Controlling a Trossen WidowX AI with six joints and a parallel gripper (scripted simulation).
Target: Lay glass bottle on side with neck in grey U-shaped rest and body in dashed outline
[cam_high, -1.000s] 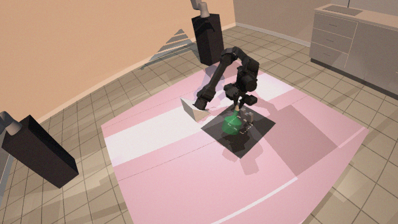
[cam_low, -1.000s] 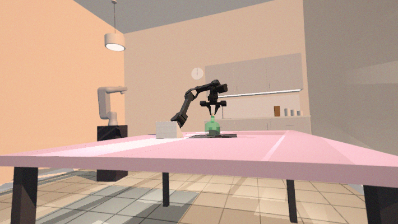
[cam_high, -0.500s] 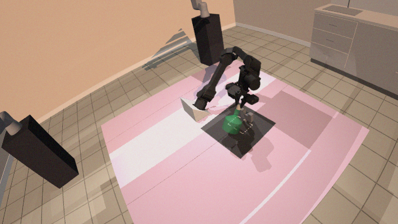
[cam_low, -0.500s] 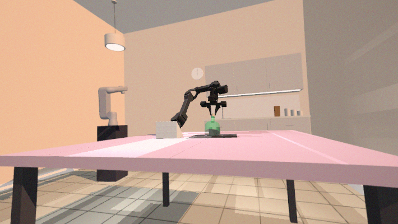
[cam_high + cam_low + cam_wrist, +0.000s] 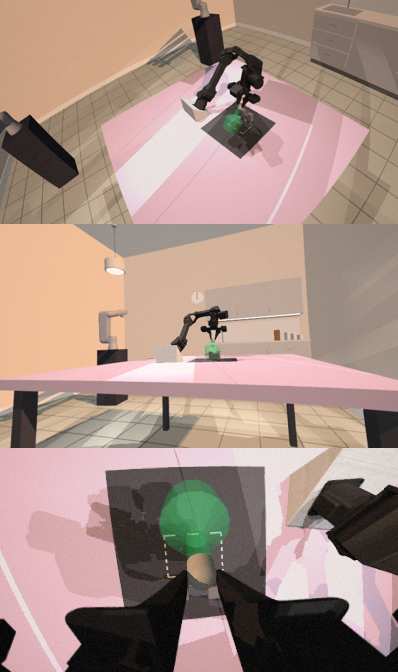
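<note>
Beyond the pink tabletop's (image 5: pixel 174 179) (image 5: pixel 174 387) far edge stands a kitchen counter. Left to right, nearer the left edge than the right, come the wedge-shaped arm base (image 5: pixel 202 115) (image 5: pixel 166 354), then the green glass bottle (image 5: pixel 232 123) (image 5: pixel 212 351) (image 5: pixel 194 513) over the dark mat (image 5: pixel 241 149) (image 5: pixel 231 359) (image 5: pixel 140 573), its corked neck clamped in the gripper (image 5: pixel 241 104) (image 5: pixel 213 339) (image 5: pixel 201 574). It is gripped but not laid down; tipping, lowering and release remain. No readable writing.

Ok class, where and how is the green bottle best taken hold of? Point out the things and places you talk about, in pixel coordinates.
I'd grip the neck (image 5: pixel 237 111) (image 5: pixel 212 343) (image 5: pixel 196 548), just below the cork (image 5: pixel 240 106) (image 5: pixel 213 339) (image 5: pixel 201 568), coming from above, with the fingers (image 5: pixel 239 101) (image 5: pixel 209 335) on opposite sides. The bottle's (image 5: pixel 232 124) (image 5: pixel 208 349) (image 5: pixel 192 510) neck points upward and is slim, while its round body is much wider and probably harder to span.
</note>
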